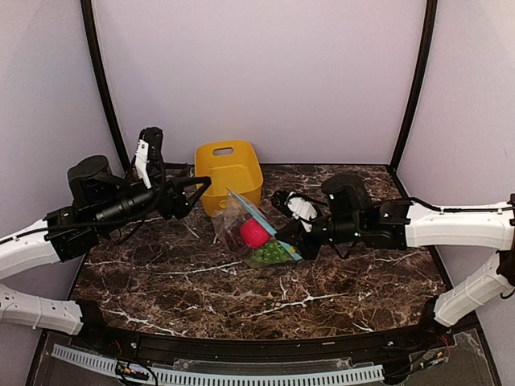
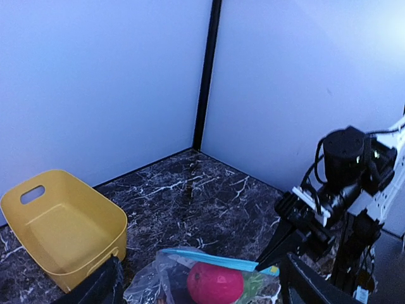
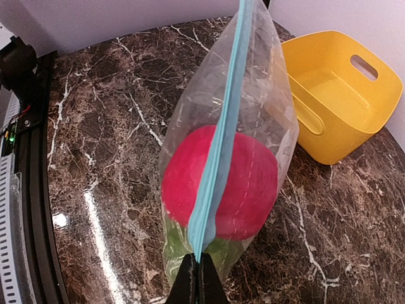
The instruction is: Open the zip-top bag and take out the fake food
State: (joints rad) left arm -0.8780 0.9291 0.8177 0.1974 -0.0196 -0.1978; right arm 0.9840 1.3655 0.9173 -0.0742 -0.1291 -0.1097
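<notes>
The zip-top bag (image 1: 251,227) stands on edge on the marble table, its teal zip strip (image 3: 218,136) uppermost. My right gripper (image 3: 198,278) is shut on the near end of that strip, the two fingers pressed together on it. Inside the bag lie a red round fruit (image 3: 250,183) and green grapes (image 1: 272,253); a darker round piece (image 1: 233,237) shows beside the red one. My left gripper (image 1: 197,197) hangs just left of the bag's far end, open, its fingers (image 2: 104,285) wide apart and touching nothing. The bag (image 2: 164,275) shows low between them.
A yellow plastic bin (image 1: 229,173) stands behind the bag near the back wall, and it holds nothing. Black corner posts (image 2: 207,73) and pale walls close the table's back and sides. The right arm (image 2: 342,183) lies beyond the bag in the left wrist view.
</notes>
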